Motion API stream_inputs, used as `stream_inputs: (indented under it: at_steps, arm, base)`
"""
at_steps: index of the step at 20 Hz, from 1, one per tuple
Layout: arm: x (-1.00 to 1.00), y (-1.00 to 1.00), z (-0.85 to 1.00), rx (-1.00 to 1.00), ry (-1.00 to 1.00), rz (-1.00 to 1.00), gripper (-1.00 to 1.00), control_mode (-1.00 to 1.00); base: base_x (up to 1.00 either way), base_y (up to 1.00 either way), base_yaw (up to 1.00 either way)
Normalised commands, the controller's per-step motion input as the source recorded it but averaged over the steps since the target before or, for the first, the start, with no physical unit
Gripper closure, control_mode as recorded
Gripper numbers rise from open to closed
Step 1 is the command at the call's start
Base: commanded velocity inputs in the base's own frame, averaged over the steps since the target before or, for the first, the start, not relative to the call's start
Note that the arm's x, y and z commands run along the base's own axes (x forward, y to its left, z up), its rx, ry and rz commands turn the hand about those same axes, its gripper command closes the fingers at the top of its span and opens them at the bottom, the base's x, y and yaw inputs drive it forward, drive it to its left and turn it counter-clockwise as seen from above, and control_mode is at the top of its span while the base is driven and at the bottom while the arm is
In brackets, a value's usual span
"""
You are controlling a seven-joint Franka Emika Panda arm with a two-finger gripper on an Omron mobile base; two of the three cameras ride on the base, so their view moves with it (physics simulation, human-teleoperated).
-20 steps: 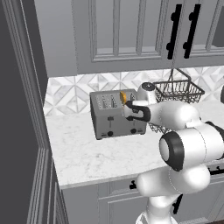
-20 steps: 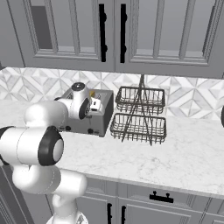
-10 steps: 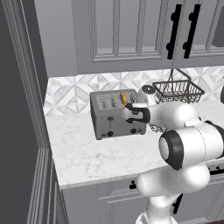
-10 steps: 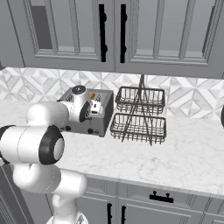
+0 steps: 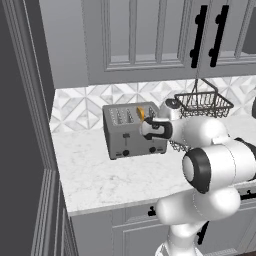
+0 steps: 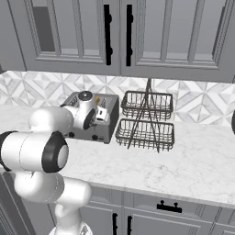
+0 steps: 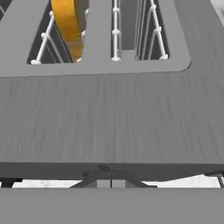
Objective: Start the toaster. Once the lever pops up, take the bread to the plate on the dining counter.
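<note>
The gripper (image 5: 148,131) is now brought down over the front right of the toaster (image 5: 134,130), lower than half a second ago, jaws fully closed with nothing held; a press on the right lever is judged under way. The bread (image 7: 68,24) is seen seated in a right-hand slot, toaster unmoved on the worktop (image 5: 115,175).

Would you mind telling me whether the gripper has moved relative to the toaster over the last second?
Yes. In the left base view the hand has come down slightly, at the toaster's front right near the bread.
</note>
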Motion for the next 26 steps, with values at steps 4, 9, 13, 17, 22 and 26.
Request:
stream_inputs:
  at_steps: [4,9,13,17,22,26]
  arm:
    - [-0.21,0.0,-0.98,0.13,-0.01,0.0,1.0,-1.0]
    - [-0.12,0.0,-0.95,0.08,-0.01,0.0,1.0,-1.0]
    - [-0.21,0.03,-0.8,0.0,-0.01,0.0,1.0,-1.0]
    - [-0.44,0.0,0.0,0.0,-0.13,0.0,1.0,-1.0]
    - [-0.42,0.0,0.51,0.0,-0.12,0.0,1.0,-1.0]
    - [-0.22,0.05,0.79,0.0,-0.05,0.0,1.0,-1.0]
  base:
    - [0.0,0.0,0.0]
    - [0.0,0.0,0.0]
    - [0.0,0.0,0.0]
    - [0.0,0.0,0.0]
    - [0.0,0.0,0.0]
    - [0.0,0.0,0.0]
